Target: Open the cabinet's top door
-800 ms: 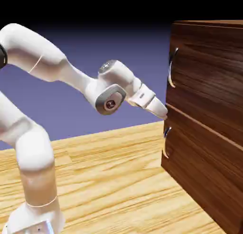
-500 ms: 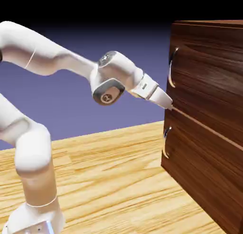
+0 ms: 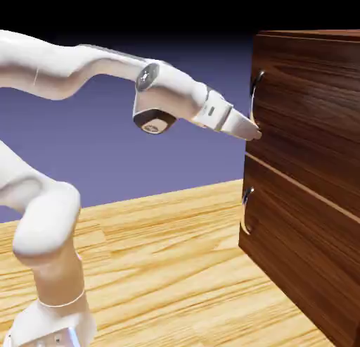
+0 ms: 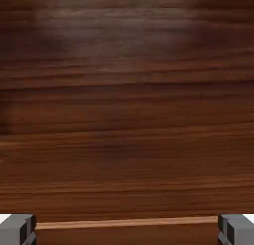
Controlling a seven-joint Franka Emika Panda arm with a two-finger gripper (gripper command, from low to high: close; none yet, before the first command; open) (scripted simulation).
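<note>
The top door (image 3: 309, 106), the upper panel of the cabinet (image 3: 302, 219), stands on the worktop (image 3: 162, 261) at the exterior view's right, looking flush and shut. It reads as a rigid, heavy wood-grain slab with nothing to pinch on its flat face; likely it moves stiffly. The only sensible hold is its curved silver handle (image 3: 254, 99) near the left edge, thin, smooth metal, probably slippery. The pincer (image 3: 254, 133) sits just below that handle, close to the panel, jaws spread wide and empty; whether the tips touch wood I cannot tell. In the hand view, wood fills the frame. No brands, labels or writing visible anywhere.
</note>
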